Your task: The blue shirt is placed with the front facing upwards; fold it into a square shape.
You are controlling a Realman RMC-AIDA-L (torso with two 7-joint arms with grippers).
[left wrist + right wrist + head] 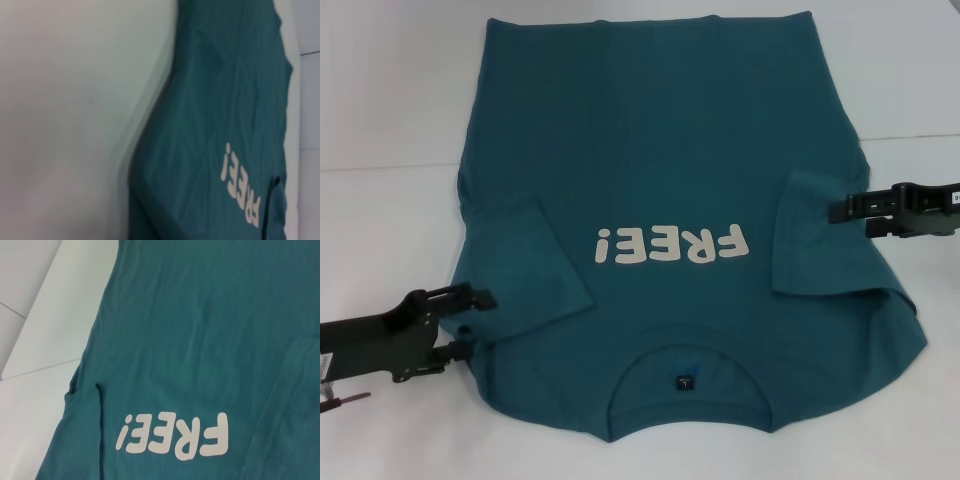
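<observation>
The blue shirt lies flat on the white table, front up, with its collar and small dark neck label nearest me. The white "FREE!" print reads upside down. Both short sleeves are folded inward over the chest, one on the left and one on the right. My left gripper stands open at the shirt's left edge beside the shoulder. My right gripper stands open at the outer edge of the right folded sleeve. Both wrist views show the shirt with its print, but no fingers.
The white table extends bare to the left and right of the shirt. A thin seam line crosses it on the right. The shirt's hem reaches the far top of the head view.
</observation>
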